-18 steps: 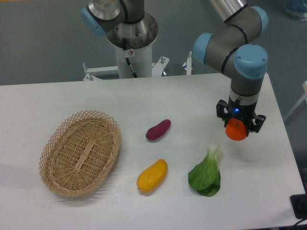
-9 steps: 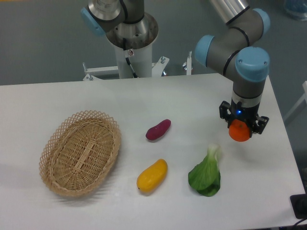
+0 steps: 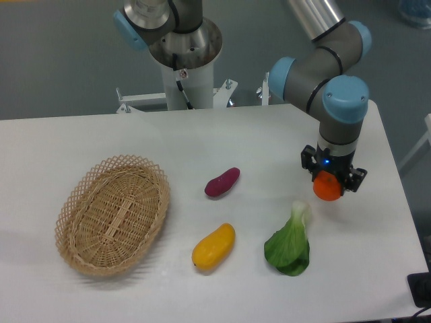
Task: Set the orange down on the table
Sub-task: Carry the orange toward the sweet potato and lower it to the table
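The hand is closed on the small round bright orange fruit above the large white table's right side; firm, light and roll-prone, it suits this across-the-middle grip.

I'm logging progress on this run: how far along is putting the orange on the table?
Done: the orange is picked up and out of the basket, which is empty. In hand: the gripper holds it over the table, right of the greens. Left: lowering if needed, releasing; whether it touches the surface is unclear.
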Robot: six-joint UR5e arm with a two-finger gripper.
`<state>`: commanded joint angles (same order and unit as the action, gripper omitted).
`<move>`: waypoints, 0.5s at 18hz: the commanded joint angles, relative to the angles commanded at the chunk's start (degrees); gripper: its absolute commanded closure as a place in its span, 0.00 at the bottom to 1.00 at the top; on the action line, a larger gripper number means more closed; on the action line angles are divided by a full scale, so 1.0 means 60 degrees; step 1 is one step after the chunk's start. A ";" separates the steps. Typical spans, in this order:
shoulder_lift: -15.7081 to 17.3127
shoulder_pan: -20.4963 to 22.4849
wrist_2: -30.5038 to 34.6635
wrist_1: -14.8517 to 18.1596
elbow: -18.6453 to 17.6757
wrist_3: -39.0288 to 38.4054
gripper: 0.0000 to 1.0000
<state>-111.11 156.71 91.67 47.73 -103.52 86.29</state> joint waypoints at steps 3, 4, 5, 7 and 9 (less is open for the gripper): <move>0.0527 -0.0029 0.0000 0.0000 -0.0922 0.0353 0.44; 0.0689 -0.0029 0.0000 0.0000 -0.1158 0.0456 0.44; 0.0821 -0.0029 0.0000 0.0000 -0.1363 0.0573 0.44; 0.1144 -0.0029 0.0000 0.0000 -0.1847 0.0925 0.45; 0.1363 -0.0029 0.0000 0.0000 -0.2184 0.0926 0.44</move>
<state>-102.93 156.53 91.67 47.72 -116.62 91.85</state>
